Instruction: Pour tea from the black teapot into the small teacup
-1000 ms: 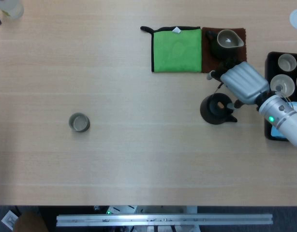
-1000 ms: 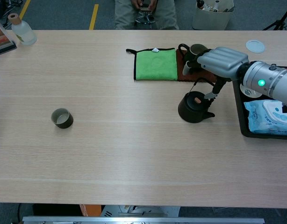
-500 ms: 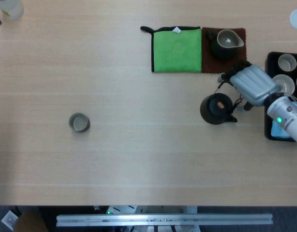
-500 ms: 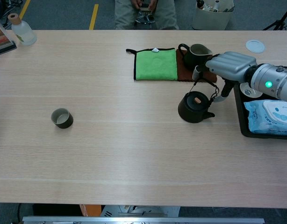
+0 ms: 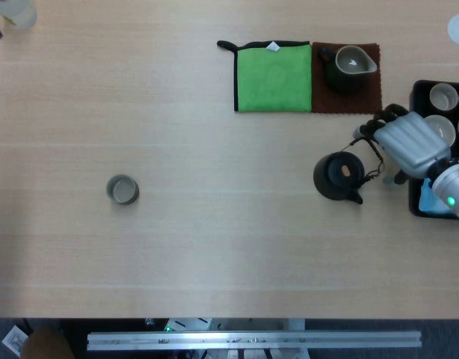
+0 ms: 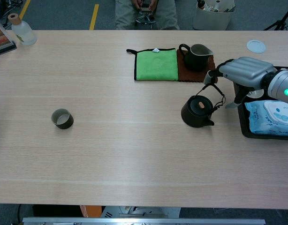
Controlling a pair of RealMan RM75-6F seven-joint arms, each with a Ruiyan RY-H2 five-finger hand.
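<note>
On the pale wooden table (image 5: 214, 247), right hand (image 5: 410, 140) hooking the black teapot (image 5: 339, 176) by its wire handle (image 6: 214, 91) – next, draw the hand back right, leaving the teapot on the table.

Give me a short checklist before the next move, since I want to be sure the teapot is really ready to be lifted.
1. Right hand at the teapot handle: ok, fingertips at the wire handle.
2. Firm grip on the handle: cannot tell, the fingers hide the contact.
3. Teapot upright with its lid on: ok.
4. Teacup upright and open: ok, far to the left on the table.
5. Path from teapot to teacup: ok, nothing lies between them.
6. Left hand: cannot tell, neither view shows it.
</note>
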